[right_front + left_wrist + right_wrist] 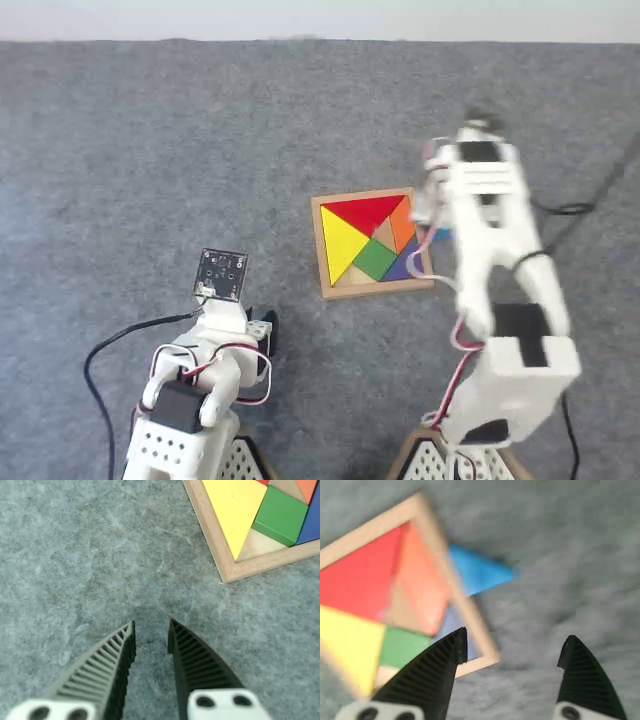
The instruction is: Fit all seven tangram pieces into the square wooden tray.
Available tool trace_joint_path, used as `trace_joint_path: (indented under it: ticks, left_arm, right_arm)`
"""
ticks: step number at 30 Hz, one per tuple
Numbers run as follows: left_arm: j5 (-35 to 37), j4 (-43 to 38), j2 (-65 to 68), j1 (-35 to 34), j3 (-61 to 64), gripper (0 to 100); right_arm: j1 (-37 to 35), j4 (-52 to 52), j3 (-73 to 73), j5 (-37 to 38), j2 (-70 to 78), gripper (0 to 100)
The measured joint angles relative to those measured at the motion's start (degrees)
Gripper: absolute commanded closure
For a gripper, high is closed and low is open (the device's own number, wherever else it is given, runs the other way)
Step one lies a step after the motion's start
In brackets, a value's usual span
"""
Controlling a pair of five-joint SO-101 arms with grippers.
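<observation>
Gripper spread comes first: the right gripper (512, 652) is wide open and empty, poised over the grey felt-like table cover (75, 555) just outside the square wooden tray (470, 607). Just beyond its fingertips lies the light blue wooden triangle (480, 572), flat on the cover with one side against the outer face of the tray rim. Picking up this piece is judged to be the step in hand. Because the rim leaves little room on that side, set the fingers across the two free edges, or first draw the piece clear of the rim. Lift it fully above the rim before carrying it inward. Inside the tray sit the yellow large triangle (235, 505), green square (280, 515), red large triangle (360, 575), orange piece (420, 585) and dark blue piece (403, 266). A pale wood-coloured triangular area (257, 545) lies beside the green square; whether it is an open slot or an unpainted piece cannot be told. Seated pieces are likely to shift if bumped on entry. The left gripper (152, 625), narrowly parted and empty, rests low over the cover, well apart from the tray corner and no obstacle.
</observation>
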Motion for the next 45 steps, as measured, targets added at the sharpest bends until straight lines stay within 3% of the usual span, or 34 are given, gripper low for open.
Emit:
trace_joint_path:
  ticks: [4,7,12,17,25,45]
  left_arm:
    - [0.00,0.00,0.00,0.00,0.00,89]
    - [0.00,0.00,0.00,0.00,0.00,89]
    - [0.00,0.00,0.00,0.00,0.00,89]
    - [0.00,0.00,0.00,0.00,0.00,89]
    - [0.00,0.00,0.00,0.00,0.00,89]
    - [0.00,0.00,0.00,0.00,0.00,89]
  right_arm:
    - [10.37,-1.67,-1.41,8.18,-0.18,70.7]
    - [13.89,-5.71,-1.67,15.65,0.18,70.7]
    - [11.60,-10.46,-2.46,20.40,3.43,70.6]
    - [6.86,-10.73,-6.42,23.47,9.41,70.5]
    - [5.19,-10.73,-8.70,27.52,12.66,70.6]
    - [1.49,-10.02,-10.81,32.26,18.64,70.6]
